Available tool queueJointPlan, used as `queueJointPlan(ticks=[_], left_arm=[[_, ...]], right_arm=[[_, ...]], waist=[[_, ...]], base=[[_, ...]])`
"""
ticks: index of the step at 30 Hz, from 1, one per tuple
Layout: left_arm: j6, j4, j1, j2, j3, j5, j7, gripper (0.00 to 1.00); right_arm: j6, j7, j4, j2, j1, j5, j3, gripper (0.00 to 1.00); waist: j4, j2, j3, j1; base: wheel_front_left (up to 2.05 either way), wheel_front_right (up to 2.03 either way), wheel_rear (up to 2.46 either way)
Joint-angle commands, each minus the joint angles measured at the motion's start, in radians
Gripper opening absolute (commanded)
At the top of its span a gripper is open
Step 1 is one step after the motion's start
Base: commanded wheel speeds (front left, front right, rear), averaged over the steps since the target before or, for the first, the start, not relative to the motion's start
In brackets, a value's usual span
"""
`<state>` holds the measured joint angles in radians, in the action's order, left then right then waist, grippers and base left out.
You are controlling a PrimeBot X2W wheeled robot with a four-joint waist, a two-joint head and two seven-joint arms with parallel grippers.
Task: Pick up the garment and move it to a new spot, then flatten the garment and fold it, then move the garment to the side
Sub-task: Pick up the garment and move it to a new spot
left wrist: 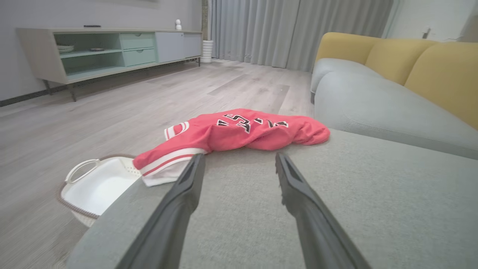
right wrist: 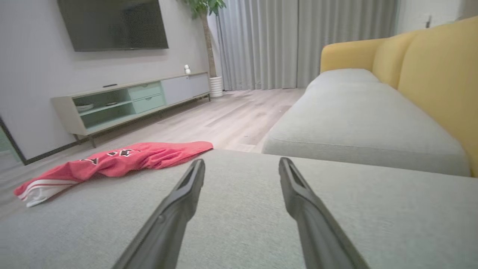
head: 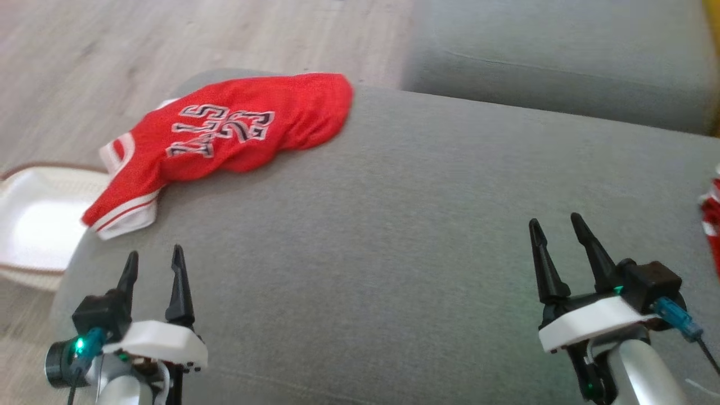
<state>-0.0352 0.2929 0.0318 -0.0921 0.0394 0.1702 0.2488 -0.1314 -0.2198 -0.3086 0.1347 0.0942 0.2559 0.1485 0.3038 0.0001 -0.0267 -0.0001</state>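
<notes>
The red basketball jersey [head: 225,132] is lying crumpled at the upper left of the head view, overhanging the edge of the grey sofa cushion [head: 394,236] beside a white basket [head: 39,219], so the pick-up step appears to be just beginning. The left gripper [head: 155,252] and right gripper [head: 554,219] are hovering spread and empty near the bottom corners. The nearer left one is probably needing to reach forward and pinch the fabric.

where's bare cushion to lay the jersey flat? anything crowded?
Widest bare patch: the grey cushion between the left gripper and right gripper, running up to the rear seat. Crowded: far left corner, where the red jersey overhangs the edge by the white basket; another red cloth at the right edge.
</notes>
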Motion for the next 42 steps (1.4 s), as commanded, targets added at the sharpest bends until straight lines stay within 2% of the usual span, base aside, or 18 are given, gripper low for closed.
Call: queueJointPlan(ticks=[1, 11, 14, 16, 19, 21, 26, 32, 37, 42], left_arm=[[-0.007, -0.032, 0.049, -0.019, -0.035, 0.003, 0.004, 1.0], [-0.019, -0.033, 0.06, -0.027, -0.032, 0.009, -0.023, 1.0], [-0.002, -0.054, 0.118, -0.051, -0.033, 0.02, -0.064, 1.0], [0.013, -0.072, 0.181, -0.076, -0.036, 0.027, -0.113, 1.0], [0.024, -0.077, 0.306, -0.113, -0.05, 0.05, -0.239, 1.0], [0.049, -0.049, 0.399, -0.138, -0.054, 0.079, -0.337, 1.0], [0.099, 0.093, 0.634, -0.19, -0.07, 0.152, -0.5, 1.0], [0.12, 0.337, 0.837, -0.256, -0.113, 0.226, -0.609, 1.0], [0.112, 0.509, 0.931, -0.321, -0.123, 0.227, -0.658, 1.0], [0.085, 0.637, 0.957, -0.363, -0.103, 0.198, -0.692, 1.0]], right_arm=[[0.001, -0.004, 0.033, 0.003, 0.029, 0.011, 0.019, 1.0], [0.001, -0.002, 0.037, 0.001, 0.029, 0.008, 0.023, 1.0], [0.001, 0.005, 0.049, 0.006, 0.032, 0.006, 0.023, 1.0], [0.001, 0.012, 0.06, 0.015, 0.041, 0.004, 0.025, 1.0], [0.001, 0.024, 0.076, 0.026, 0.058, 0.005, 0.022, 1.0], [0.001, 0.033, 0.089, 0.03, 0.072, 0.004, 0.025, 1.0], [0.001, 0.047, 0.114, 0.035, 0.112, 0.001, 0.035, 1.0], [0.001, 0.044, 0.122, 0.041, 0.184, 0.009, 0.066, 1.0], [0.001, 0.031, 0.121, 0.037, 0.23, 0.019, 0.091, 1.0], [0.001, 0.009, 0.105, 0.036, 0.261, 0.038, 0.1, 1.0]], waist=[[0.047, -0.0001, 0.005, 0.0001], [0.082, -0.0001, 0.01, 0.0001], [0.077, -0.0001, 0.033, 0.0001], [0.069, -0.0001, 0.056, 0.0001], [0.047, -0.0001, 0.1, 0.0001], [0.024, -0.0001, 0.137, 0.0001], [-0.052, -0.0001, 0.231, 0.0001], [-0.184, -0.0001, 0.344, 0.0001], [-0.28, -0.0001, 0.415, 0.0001], [-0.33, -0.0001, 0.466, 0.0001]], base=[[0.0, 0.0, 0.0], [0.0, 0.0, 0.0], [0.0, 0.0, 0.0], [0.0, 0.0, 0.0], [0.0, 0.0, 0.0], [0.0, 0.0, 0.0], [0.0, 0.0, 0.0], [0.0, 0.0, 0.0], [0.0, 0.0, 0.0], [0.0, 0.0, 0.0]])
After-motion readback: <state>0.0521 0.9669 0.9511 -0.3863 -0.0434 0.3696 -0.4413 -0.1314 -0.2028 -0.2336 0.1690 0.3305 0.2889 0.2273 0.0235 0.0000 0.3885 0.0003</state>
